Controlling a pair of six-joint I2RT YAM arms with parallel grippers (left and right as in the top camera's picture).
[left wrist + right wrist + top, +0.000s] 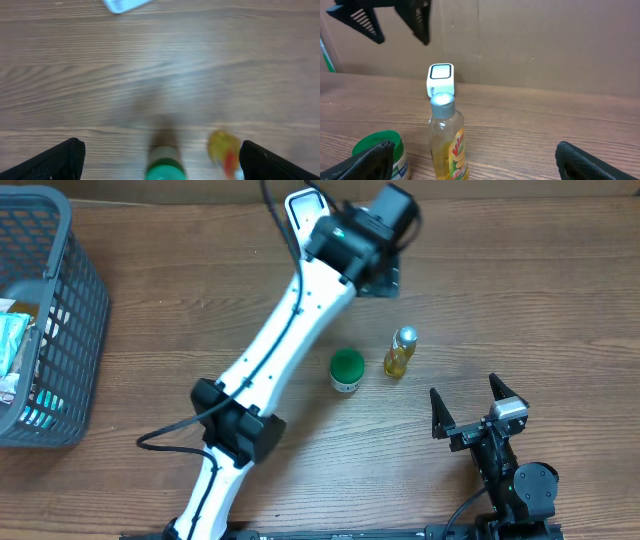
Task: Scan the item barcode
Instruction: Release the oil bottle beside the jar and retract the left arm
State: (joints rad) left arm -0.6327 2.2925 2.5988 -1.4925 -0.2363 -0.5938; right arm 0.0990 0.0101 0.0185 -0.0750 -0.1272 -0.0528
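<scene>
Two items stand in the middle of the table: a small yellow bottle [400, 352] with a silver cap and a green-lidded jar [347, 370] to its left. My left gripper [385, 278] hangs open in the air behind them; in its blurred wrist view the jar [165, 169] and bottle [223, 147] lie between its fingers, below them. A white scanner-like block [440, 79] stands behind the bottle [447, 135], under the left gripper [390, 22]. My right gripper [465, 395] rests open near the front, facing the bottle, nothing in it.
A grey plastic basket [60, 310] with packets inside sits at the left edge. The left arm's white links stretch diagonally across the table's middle. A cardboard wall closes the back of the table.
</scene>
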